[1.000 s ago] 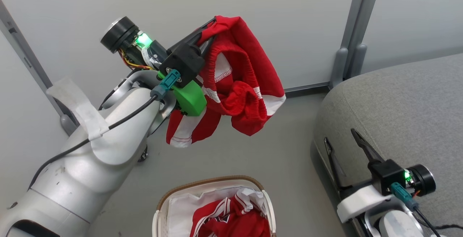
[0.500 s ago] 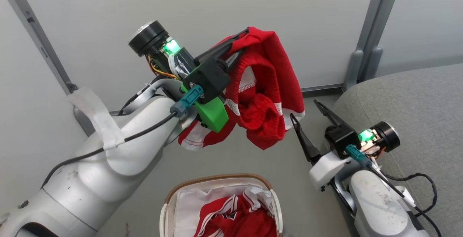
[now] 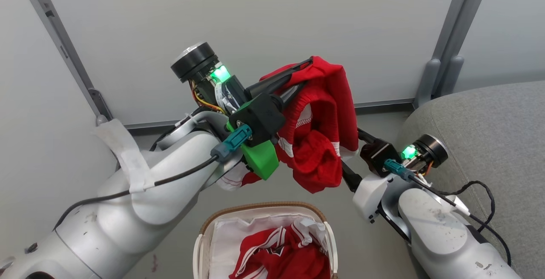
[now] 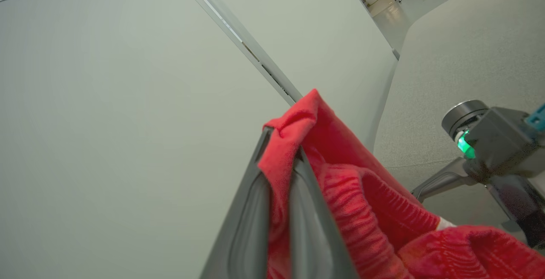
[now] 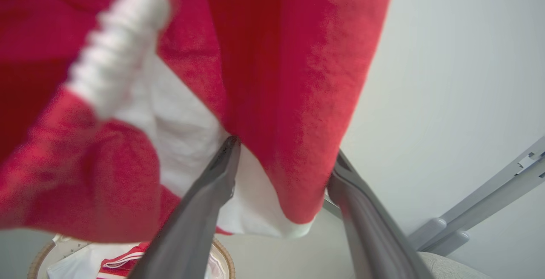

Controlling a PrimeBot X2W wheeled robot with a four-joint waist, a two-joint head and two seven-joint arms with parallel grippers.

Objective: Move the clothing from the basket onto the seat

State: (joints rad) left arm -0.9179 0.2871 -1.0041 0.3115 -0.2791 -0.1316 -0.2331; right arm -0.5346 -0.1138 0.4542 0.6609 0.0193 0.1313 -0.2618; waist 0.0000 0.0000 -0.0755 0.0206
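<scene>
My left claw (image 4: 282, 142) was clenched on a red garment (image 3: 336, 96): a fold pinched between the fingers, white-trimmed cloth hanging free. My right claw (image 5: 285, 149) stood wide, one finger each side of the hanging hem, gripping nothing. Below, the basket (image 3: 264, 205) held its white liner (image 3: 225, 236) and another red garment (image 3: 289, 257), whose dark mark was too small to read. The grey seat (image 3: 489, 121) lay off to my right.

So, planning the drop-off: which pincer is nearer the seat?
Right. The right pincer sits open just off the rounded edge of the seat, straddling the hem of the hanging clothing; the left pincer, shut on that clothing, is farther left.
</scene>
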